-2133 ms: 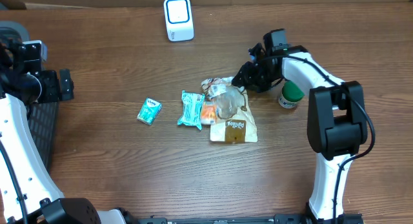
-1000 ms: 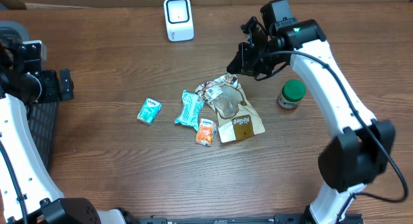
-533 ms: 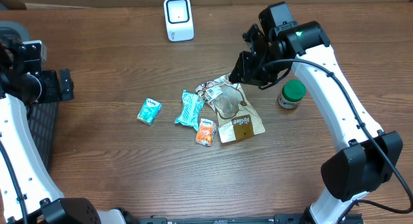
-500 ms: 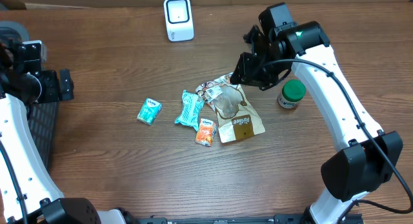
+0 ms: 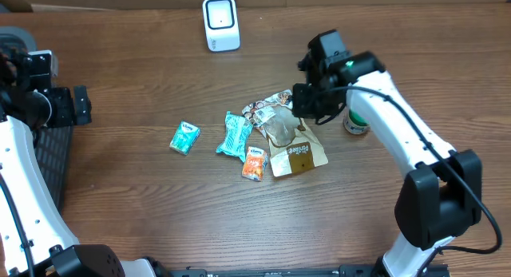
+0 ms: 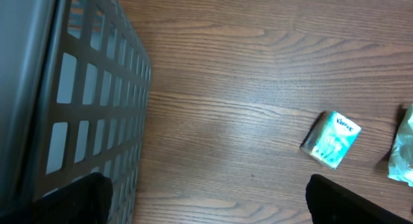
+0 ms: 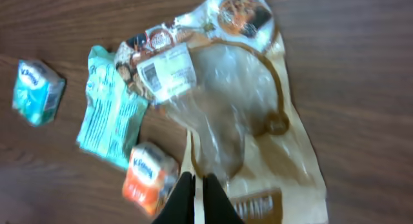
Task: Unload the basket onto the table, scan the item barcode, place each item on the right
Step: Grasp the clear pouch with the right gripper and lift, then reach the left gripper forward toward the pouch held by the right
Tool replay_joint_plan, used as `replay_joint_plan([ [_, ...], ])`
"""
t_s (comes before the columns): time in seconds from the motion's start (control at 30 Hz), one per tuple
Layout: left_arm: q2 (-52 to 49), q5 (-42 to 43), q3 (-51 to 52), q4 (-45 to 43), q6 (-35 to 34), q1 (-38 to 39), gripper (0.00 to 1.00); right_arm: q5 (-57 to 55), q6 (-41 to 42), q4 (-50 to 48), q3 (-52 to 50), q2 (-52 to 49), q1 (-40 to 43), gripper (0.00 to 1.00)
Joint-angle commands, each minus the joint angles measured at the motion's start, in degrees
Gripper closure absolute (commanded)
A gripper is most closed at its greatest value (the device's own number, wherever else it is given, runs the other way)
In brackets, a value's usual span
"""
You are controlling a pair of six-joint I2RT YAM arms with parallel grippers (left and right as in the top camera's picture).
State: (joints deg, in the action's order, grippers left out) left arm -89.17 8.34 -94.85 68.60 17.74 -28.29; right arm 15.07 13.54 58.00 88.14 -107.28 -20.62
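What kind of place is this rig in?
Probably a mock checkout bench: a white barcode scanner, small packaged goods like the tissue pack and brown snack bag, and a mesh basket at left.

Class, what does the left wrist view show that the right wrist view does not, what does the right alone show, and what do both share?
Left wrist only: a grey mesh basket along the left edge. Right wrist only: the brown windowed snack bag with its barcode label, an orange packet, and the right gripper, jaws shut. Both: the Kleenex pack, the teal wrapper, the wooden table.
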Motion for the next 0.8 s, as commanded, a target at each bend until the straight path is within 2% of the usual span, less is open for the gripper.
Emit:
replay_joint_plan([
  [0.0,0.31,0.66,-0.04,-0.02,-0.59,-0.57,0.0,-4.17,-0.07,-5.31,-4.5,0.7,-2.56,0.96],
  [0.27,0.31,0.66,-0.04,-0.13,-0.59,-0.57,0.0,-5.6,0.17,-14.51,-9.57,-1.22,-3.8,0.96],
  [0.6,0.31,0.76,-0.04,-0.28,-0.63,-0.55,0.0,-1.92,0.79,-16.76,-9.7,-11.76,-3.8,0.96],
  [0.77,0.31,7.23,-0.04,-0.24,-0.63,-0.55,0.0,-0.07,1.49,-19.02,-9.73,-14.14,-3.8,0.96],
])
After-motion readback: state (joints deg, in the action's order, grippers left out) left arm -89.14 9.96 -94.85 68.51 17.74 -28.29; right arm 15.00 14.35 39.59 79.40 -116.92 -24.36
